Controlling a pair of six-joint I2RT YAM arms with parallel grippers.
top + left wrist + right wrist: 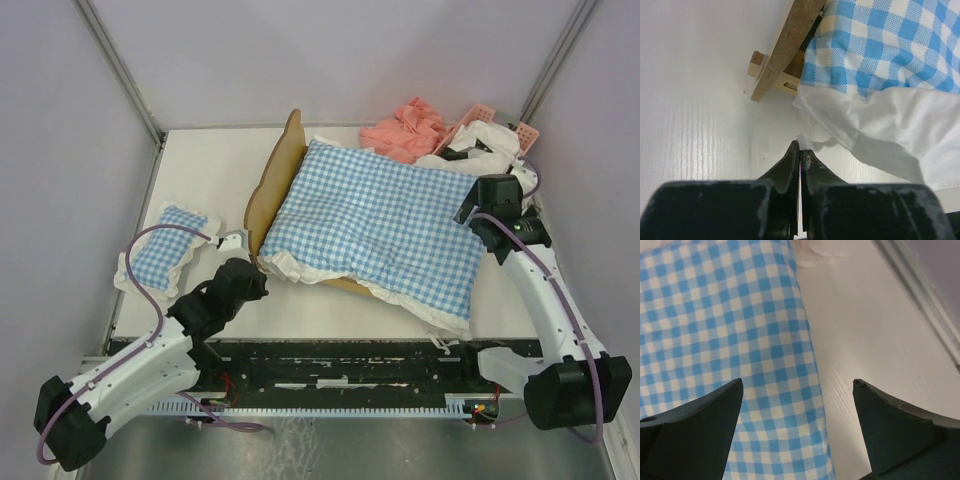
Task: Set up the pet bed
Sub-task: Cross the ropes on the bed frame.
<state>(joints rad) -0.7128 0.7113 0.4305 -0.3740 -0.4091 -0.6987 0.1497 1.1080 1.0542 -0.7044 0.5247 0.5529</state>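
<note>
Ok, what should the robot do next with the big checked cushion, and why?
Probably tug the cushion straight with the left gripper, which is shut right at its white frill. The cushion lies crooked on the pet bed, a near corner hanging past the frame, and the right gripper stands open, holding nothing.

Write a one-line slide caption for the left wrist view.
Shut left gripper at the white frill of the checked cushion, which overhangs the pet bed corner on the white table.
</note>
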